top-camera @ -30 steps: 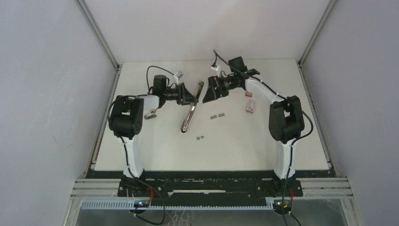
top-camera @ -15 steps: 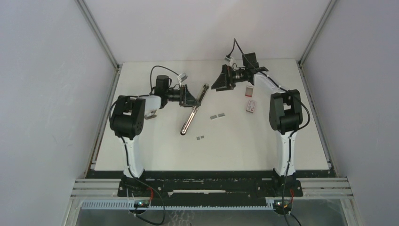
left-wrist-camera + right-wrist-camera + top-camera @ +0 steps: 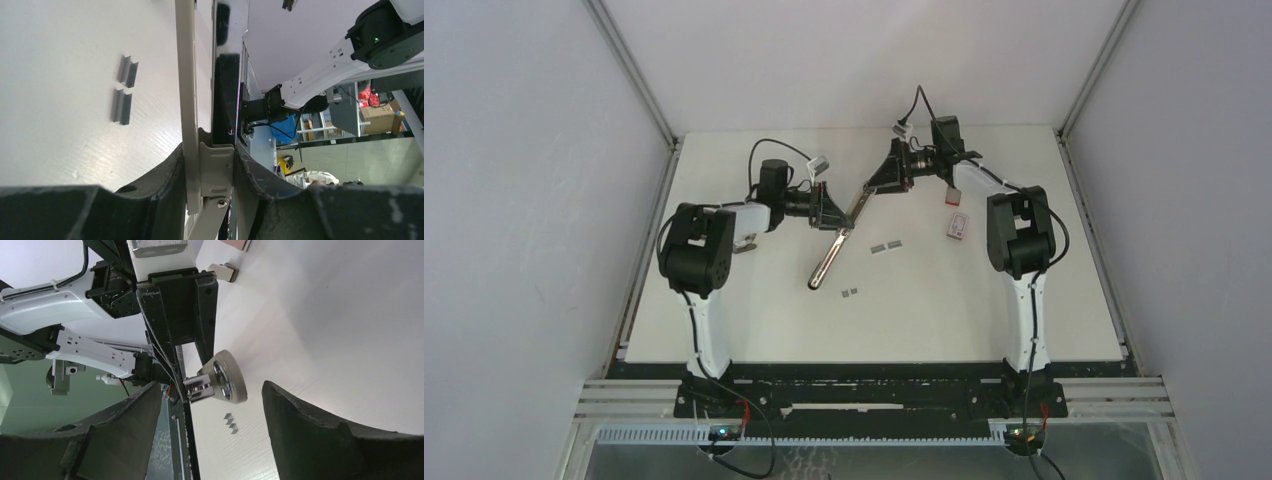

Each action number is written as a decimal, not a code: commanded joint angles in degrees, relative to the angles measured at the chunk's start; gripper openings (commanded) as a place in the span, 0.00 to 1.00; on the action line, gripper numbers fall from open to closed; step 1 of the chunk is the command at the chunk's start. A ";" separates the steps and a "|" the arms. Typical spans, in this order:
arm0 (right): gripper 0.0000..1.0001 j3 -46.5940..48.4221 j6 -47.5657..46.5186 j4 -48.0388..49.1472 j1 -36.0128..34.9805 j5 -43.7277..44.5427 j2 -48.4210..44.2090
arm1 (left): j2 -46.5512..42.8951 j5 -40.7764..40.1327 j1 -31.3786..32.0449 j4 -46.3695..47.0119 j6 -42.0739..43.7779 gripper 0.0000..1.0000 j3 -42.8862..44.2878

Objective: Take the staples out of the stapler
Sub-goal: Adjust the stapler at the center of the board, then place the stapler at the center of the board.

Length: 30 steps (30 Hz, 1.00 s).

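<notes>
The stapler (image 3: 834,245) lies unfolded into a long thin bar, its lower end held off the table and its upper arm tilted up to the right. My left gripper (image 3: 831,212) is shut on the stapler at its hinge, seen close in the left wrist view (image 3: 208,165). My right gripper (image 3: 881,185) is open around the stapler's upper end; its round silver tip (image 3: 227,382) sits between the fingers, touching neither. Two short staple strips (image 3: 885,246) and two smaller bits (image 3: 849,292) lie on the table. The strips also show in the left wrist view (image 3: 125,90), and the smaller bits in the right wrist view (image 3: 231,422).
Two small red-and-white boxes (image 3: 958,225) lie right of the right gripper. A small pink-and-grey claw tool (image 3: 742,243) lies by the left arm's elbow. The white table (image 3: 984,300) is walled at the back and both sides.
My right gripper has moved toward the back, and its open fingers now flank the stapler's upper end. The left gripper shifted slightly right with the stapler, whose upper arm tilted further right.
</notes>
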<state>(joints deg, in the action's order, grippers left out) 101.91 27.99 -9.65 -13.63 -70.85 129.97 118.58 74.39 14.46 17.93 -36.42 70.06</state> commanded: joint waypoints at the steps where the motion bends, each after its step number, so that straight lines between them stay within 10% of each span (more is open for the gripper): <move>1: 0.73 0.65 1.68 6.22 -1.13 -2.94 0.15 | -4.67 5.34 0.81 2.72 -0.06 0.05 -0.54; 30: 0.46 -6.94 13.34 25.61 -0.96 -9.09 -0.86 | -4.06 6.38 0.96 2.62 -0.82 0.09 -0.56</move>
<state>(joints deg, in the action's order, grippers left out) 96.71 35.40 5.41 -14.48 -77.82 130.41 118.06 77.17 15.22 18.26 -36.51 70.04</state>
